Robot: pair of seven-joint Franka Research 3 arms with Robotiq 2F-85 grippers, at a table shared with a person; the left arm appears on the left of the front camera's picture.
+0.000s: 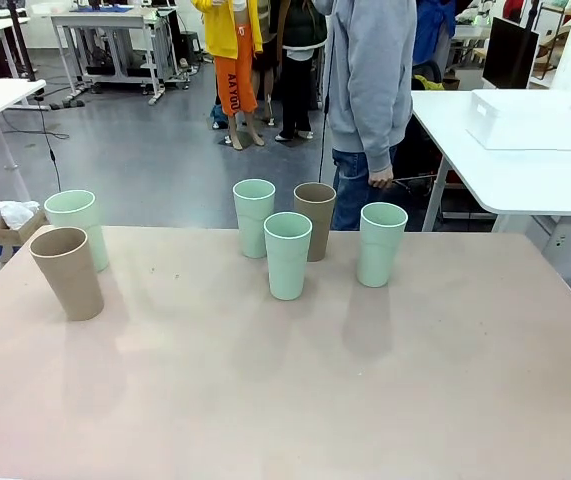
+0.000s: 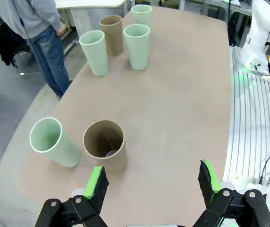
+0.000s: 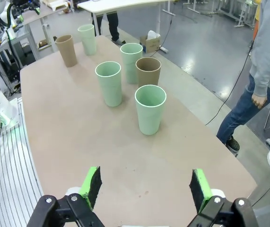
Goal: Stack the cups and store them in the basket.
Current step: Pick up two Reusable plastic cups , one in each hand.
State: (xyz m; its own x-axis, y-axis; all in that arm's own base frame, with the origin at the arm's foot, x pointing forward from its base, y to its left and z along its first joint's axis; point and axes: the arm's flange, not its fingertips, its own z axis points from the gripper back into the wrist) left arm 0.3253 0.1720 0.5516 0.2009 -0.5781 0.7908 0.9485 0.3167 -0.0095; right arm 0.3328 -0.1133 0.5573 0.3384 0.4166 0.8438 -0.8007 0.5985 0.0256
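— Where are the cups?
— Three mint cups (image 1: pixel 288 255) stand close by the middle tan cup (image 1: pixel 315 220); a tan-and-mint pair (image 1: pixel 67 272) stands well left of it, the basket (image 1: pixel 530 118) far right.
— Grippers?
— Both spread wide, empty: left gripper (image 2: pixel 152 179), right gripper (image 3: pixel 145 183).

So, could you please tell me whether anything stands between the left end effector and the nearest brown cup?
Nothing visible does. The left end effector, open, faces the brown cup across bare table; a mint cup stands beside the brown one, off the path.
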